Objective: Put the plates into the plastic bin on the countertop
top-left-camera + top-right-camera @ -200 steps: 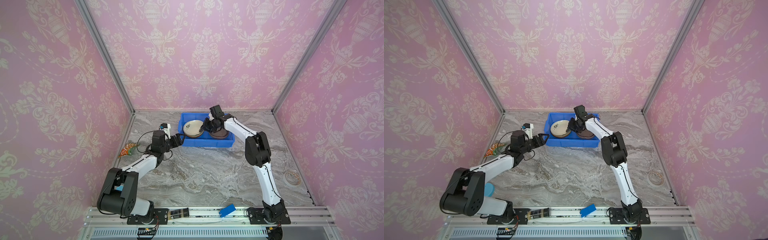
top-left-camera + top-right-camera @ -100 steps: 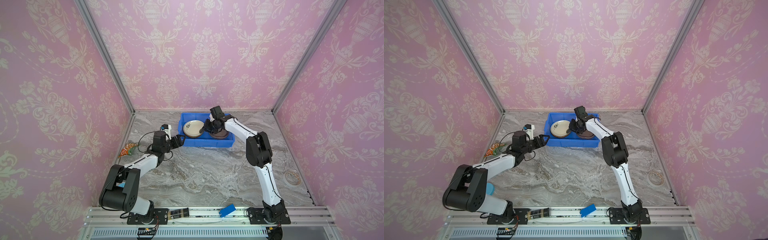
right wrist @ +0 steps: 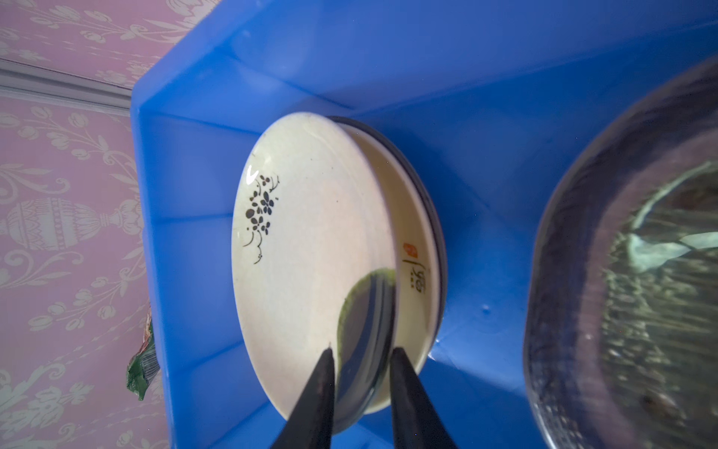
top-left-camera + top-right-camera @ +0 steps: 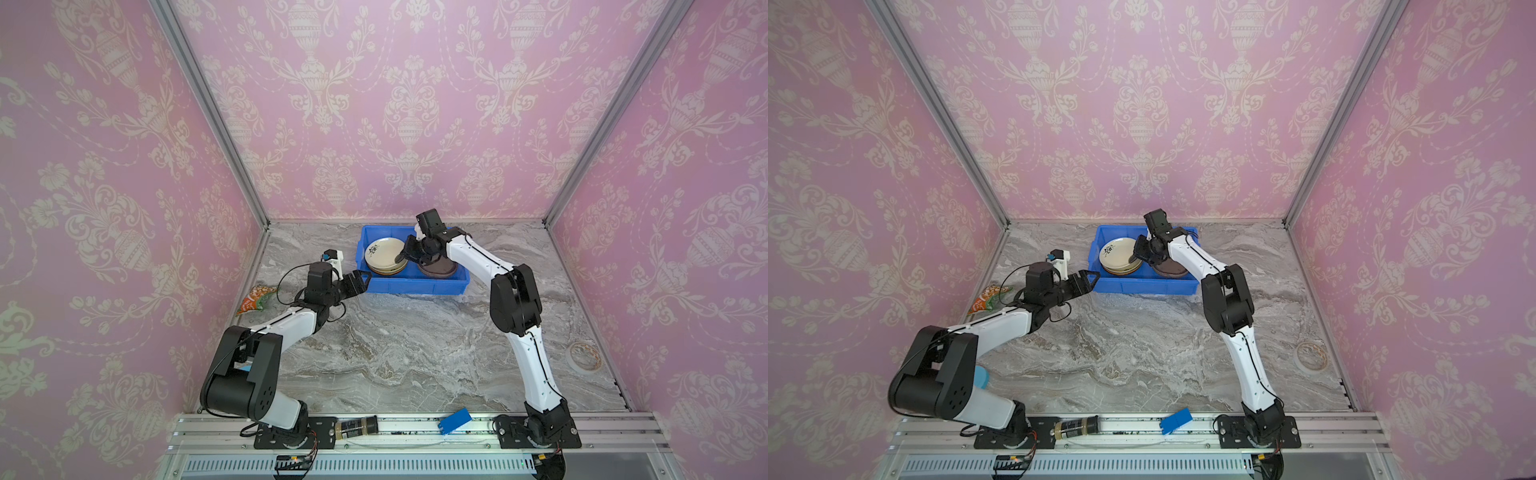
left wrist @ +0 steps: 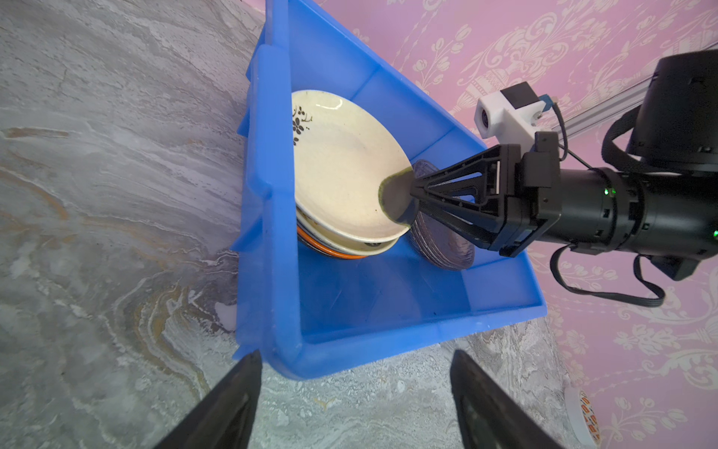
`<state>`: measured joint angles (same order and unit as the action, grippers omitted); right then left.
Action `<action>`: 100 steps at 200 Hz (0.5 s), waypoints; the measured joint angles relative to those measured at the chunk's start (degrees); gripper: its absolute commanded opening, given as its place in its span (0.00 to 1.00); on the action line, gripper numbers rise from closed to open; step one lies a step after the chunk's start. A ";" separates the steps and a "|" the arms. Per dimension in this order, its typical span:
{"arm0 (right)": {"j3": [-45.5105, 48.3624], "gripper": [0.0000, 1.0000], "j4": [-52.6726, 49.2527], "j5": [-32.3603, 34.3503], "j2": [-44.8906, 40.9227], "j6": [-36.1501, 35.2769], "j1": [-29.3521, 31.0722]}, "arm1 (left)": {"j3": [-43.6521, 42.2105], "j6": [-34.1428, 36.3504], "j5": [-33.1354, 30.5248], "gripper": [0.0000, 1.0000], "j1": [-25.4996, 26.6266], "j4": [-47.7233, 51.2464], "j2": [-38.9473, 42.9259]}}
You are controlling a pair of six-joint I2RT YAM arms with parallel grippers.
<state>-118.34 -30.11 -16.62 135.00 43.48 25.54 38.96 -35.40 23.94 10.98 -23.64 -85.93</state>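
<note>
One cream floral plate (image 3: 311, 241), tilted | right jaws clamp rim | left jaws wide, empty

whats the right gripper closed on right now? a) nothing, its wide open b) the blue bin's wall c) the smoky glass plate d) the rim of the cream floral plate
d: in the right wrist view the fingers of the right gripper pinch the rim of the cream floral plate, top of the stack in the blue bin.

Plates (image 4: 384, 255) in bin (image 4: 415, 286), far back on countertop (image 4: 395, 353)
</note>
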 measured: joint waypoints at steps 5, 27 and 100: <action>0.00 0.27 -0.20 0.07 0.00 -0.02 0.00 | 0.00 0.00 0.00 0.78 0.00 0.02 0.00; 0.02 0.28 -0.83 0.61 0.00 -0.39 0.00 | 0.00 0.00 0.00 0.80 0.00 0.02 0.00; 7.02 0.29 -1.55 3.15 -5.79 -2.47 -0.37 | 0.15 1.11 -0.33 0.85 1.42 1.05 0.11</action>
<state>-111.33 -31.66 -13.47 129.21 41.01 25.17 39.11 -34.28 23.62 12.40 -22.59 -85.82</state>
